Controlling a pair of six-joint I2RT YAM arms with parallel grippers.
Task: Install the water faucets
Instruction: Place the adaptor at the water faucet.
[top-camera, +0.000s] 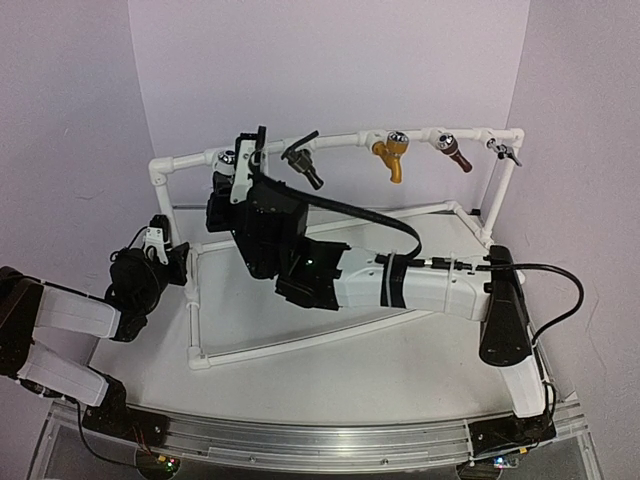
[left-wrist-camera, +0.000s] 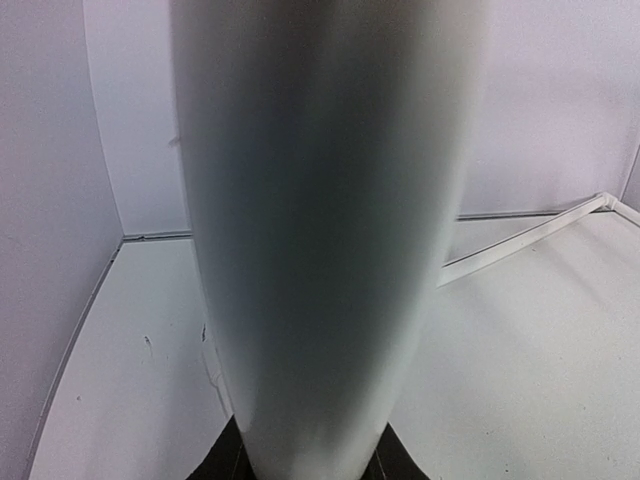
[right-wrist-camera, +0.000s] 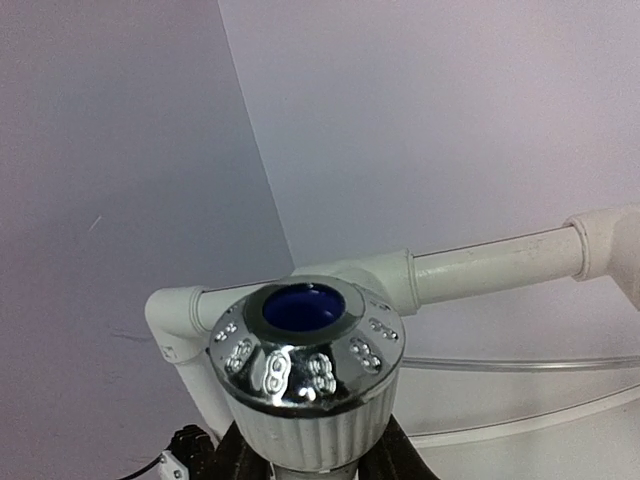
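Note:
The white water faucet (top-camera: 228, 157) sits at the left end of the top rail of the white pipe frame (top-camera: 340, 143). My right gripper (top-camera: 238, 168) is shut on it. In the right wrist view its ribbed white knob (right-wrist-camera: 305, 385), with a chrome cap and blue centre, fills the space between the fingers (right-wrist-camera: 232, 455). The dark grey faucet (top-camera: 303, 162) with a thin lever hangs from the rail just to the right. My left gripper (top-camera: 160, 240) is shut on the frame's left post, which shows as a wide white pipe (left-wrist-camera: 320, 250) between its dark fingers (left-wrist-camera: 215, 465).
Further right on the rail hang a gold-yellow tap (top-camera: 390, 156), a brown tap (top-camera: 453, 151) and a small grey one (top-camera: 506, 151). The right arm (top-camera: 420, 285) lies across the frame's lower rails (top-camera: 290, 345). Purple walls close in behind and at both sides.

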